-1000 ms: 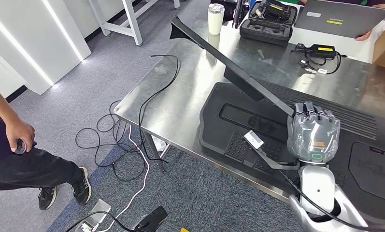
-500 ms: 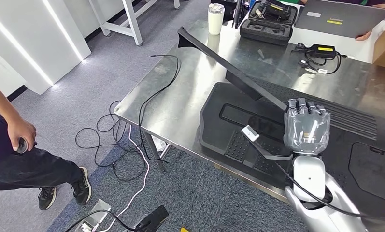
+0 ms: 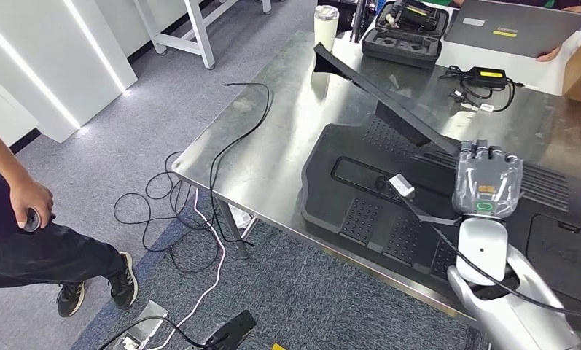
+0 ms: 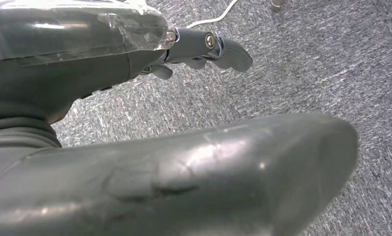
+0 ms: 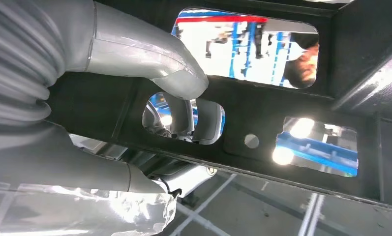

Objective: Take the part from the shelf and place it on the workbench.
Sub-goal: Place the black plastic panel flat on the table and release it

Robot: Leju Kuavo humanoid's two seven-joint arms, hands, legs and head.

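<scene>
The part (image 3: 375,95) is a long, thin black strip. My right hand (image 3: 488,186) grips it above the steel workbench (image 3: 273,138). It slants from the hand up towards the table's far left corner, and its far end hangs in the air. In the right wrist view the thumb and fingers of my right hand (image 5: 135,59) wrap around the black part (image 5: 262,113) through a cutout. My left hand (image 4: 203,46) hangs over the grey carpet with its fingers apart and nothing in it.
A large black moulded panel (image 3: 360,211) lies on the bench under the hand. At the back stand a white cup (image 3: 326,18), a black tool case (image 3: 404,33), a laptop (image 3: 513,29) and a charger (image 3: 488,76). A person (image 3: 17,211) stands at the left, and cables (image 3: 178,211) trail on the floor.
My right hand has moved right and farther over the bench. The part's far end has swung right with it, from beyond the table's left edge to beside the cup.
</scene>
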